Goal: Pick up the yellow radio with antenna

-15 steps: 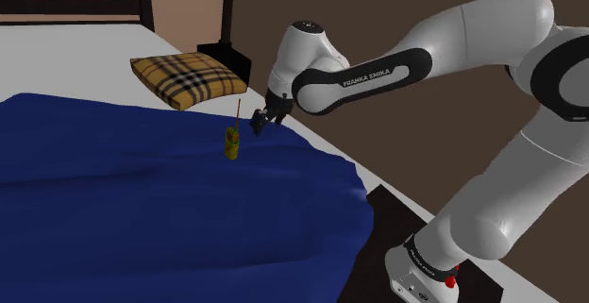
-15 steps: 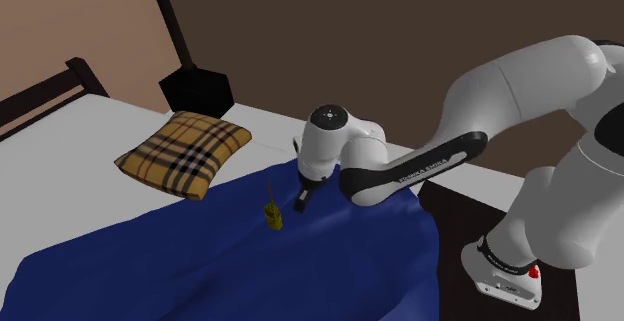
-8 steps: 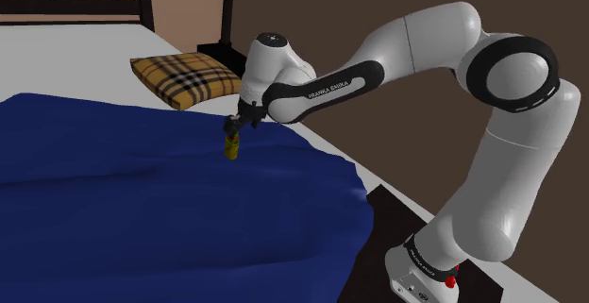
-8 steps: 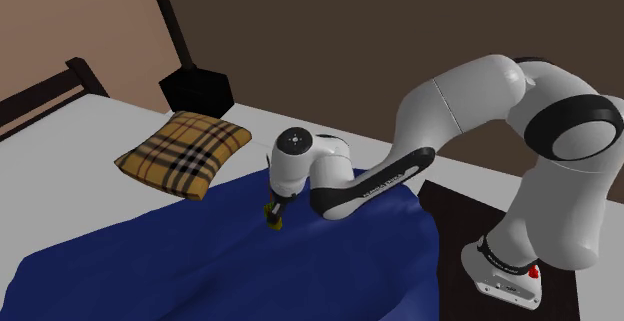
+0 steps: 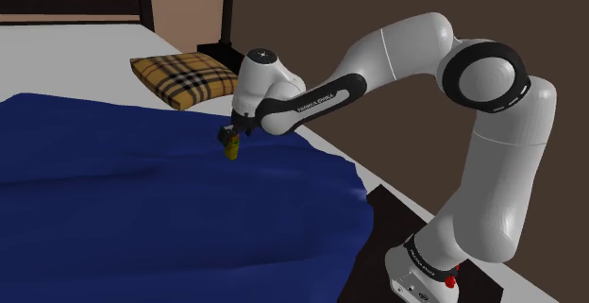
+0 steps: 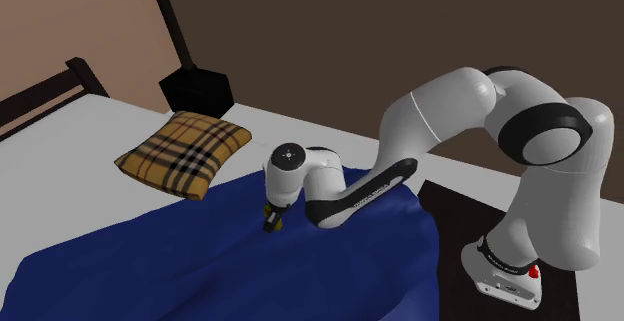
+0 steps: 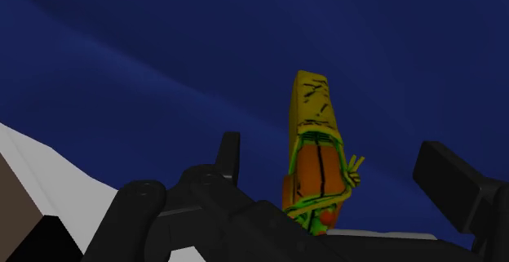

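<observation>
Fingers [image 7: 231, 150] of the gripper [image 7: 343, 166] stand apart, with the yellow radio [image 7: 314, 113] between them, closer to one finger and touching neither. It sits on the blue blanket [image 5: 142, 207], near the blanket's edge facing the plaid pillow [image 5: 189, 79].

Bed and bedding
You see a dark blue blanket [image 5: 142, 197] spread over the white bed [image 5: 75, 65], a tan plaid pillow [image 5: 187, 77] just beside its edge, a dark headboard [image 5: 71, 7] before the brown wall [image 6: 100, 19].
</observation>
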Tool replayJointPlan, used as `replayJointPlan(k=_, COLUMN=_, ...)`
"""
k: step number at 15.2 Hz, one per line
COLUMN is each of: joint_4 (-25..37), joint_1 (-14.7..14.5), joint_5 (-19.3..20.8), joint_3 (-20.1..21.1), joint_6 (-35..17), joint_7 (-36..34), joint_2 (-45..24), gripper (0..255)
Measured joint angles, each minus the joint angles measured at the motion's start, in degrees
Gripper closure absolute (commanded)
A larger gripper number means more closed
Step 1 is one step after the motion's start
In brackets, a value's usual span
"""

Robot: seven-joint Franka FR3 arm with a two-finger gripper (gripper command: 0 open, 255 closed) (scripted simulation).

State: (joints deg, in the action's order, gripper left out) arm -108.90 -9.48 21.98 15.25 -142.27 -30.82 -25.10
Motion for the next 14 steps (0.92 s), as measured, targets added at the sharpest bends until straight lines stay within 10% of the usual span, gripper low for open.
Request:
replayJointPlan(k=1, joint_4=-0.4, joint_1=0.0, joint_5=0.2, joint_3=-0.1, joint_6=-0.4, joint_7=-0.2, joint_2=-0.1, gripper=0)
replayJointPlan(k=2, joint_4=-0.4, joint_1=-0.1, joint_5=0.3, joint_3=-0.2, joint_6=-0.6, joint_7=-0.3, joint_2=-0.2, gripper=255)
replayJointPlan(k=14, joint_4=-0.4, joint_1=0.0, joint_5=0.0, joint_3=0.0, joint_6=-0.2, joint_7=0.0, joint_2=0.3, gripper=255)
